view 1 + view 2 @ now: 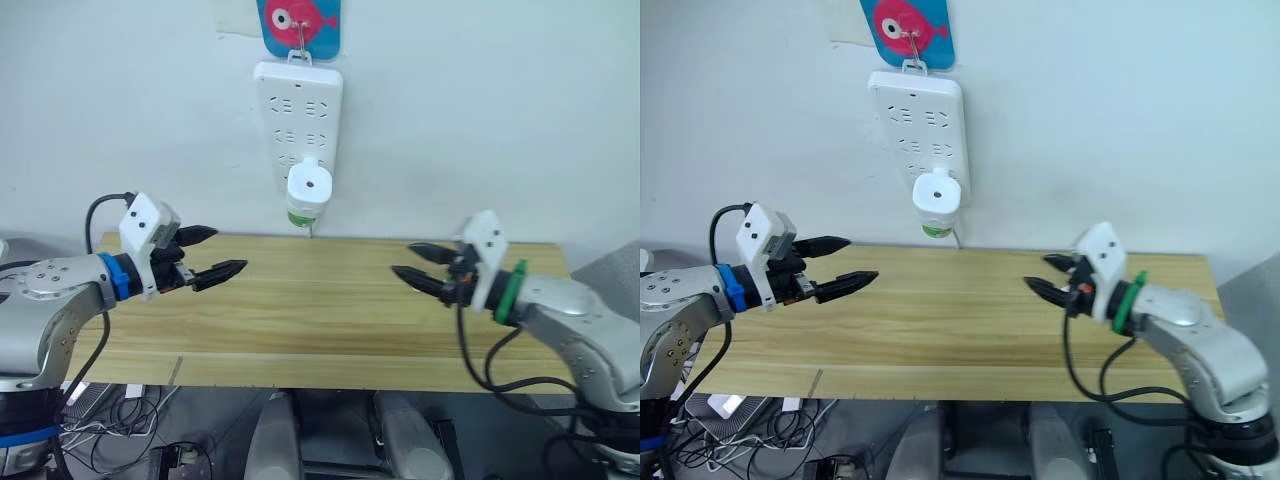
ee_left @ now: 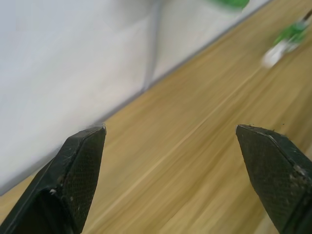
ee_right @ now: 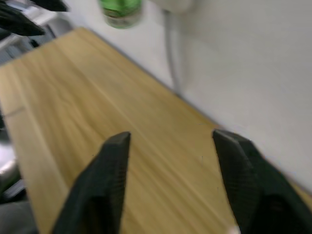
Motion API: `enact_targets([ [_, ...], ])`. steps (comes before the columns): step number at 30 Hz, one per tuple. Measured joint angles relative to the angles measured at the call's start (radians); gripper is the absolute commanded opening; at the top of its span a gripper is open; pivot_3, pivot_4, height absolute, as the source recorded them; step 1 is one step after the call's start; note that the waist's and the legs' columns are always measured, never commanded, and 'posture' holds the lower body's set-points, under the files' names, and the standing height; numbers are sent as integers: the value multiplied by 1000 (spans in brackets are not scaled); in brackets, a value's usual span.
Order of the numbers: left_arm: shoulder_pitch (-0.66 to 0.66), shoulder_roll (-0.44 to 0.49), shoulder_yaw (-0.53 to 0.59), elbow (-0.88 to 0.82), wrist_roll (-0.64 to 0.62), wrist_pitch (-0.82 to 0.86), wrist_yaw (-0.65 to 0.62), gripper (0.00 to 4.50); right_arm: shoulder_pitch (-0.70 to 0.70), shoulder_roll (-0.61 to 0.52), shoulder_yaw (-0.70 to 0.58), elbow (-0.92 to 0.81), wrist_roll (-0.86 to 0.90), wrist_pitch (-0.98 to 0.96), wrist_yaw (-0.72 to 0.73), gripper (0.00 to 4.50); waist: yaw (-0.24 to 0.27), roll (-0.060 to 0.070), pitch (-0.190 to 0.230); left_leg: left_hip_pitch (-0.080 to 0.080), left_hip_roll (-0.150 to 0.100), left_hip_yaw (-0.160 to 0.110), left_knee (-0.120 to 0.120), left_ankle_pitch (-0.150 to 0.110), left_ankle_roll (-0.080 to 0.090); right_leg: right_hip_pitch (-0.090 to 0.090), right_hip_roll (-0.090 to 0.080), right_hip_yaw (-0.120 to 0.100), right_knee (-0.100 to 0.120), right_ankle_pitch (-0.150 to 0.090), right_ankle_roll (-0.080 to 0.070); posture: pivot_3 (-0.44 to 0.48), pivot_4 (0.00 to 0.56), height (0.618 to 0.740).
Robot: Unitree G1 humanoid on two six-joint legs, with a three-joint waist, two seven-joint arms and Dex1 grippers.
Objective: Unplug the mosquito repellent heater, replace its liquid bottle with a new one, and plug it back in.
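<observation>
Heater sits plugged into the wall strip, bottle hanging below; my left gripper and right gripper, fingers apart, flank it low, left slightly nearer, I judge.

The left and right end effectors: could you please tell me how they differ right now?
The left end effector has a blue wrist band; the right end effector has a green one. The left points toward the robot's right, the right toward its left. Both are open, empty, and hovering above the wooden table.
</observation>
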Motion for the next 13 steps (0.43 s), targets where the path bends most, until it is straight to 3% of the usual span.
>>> enact_targets([
  [2, 4, 10, -7, 99, 51, -65, -17, 4500, 58, -52, -61, 70, -26, -68, 52, 4456, -1, -1, -1, 0, 0, 1, 0, 0, 0, 0, 0, 0, 0, 0, 0, -124, 226, 740],
  [7, -63, -1, -33, 336, 150, -214, -27, 4500, 157, -118, -192, 300, -110, -261, 129, 4486, -1, -6, -7, 0, 0, 2, 1, 0, 0, 0, 0, 1, 0, 0, 0, -145, 210, 740],
  [13, -128, -35, -59, 486, 205, -328, -44, 4500, 193, -132, -291, 537, -172, -403, 133, 4486, -5, -9, -20, 0, 0, 4, 3, 0, 0, 0, -1, 1, 2, 0, 0, -155, 198, 740],
])
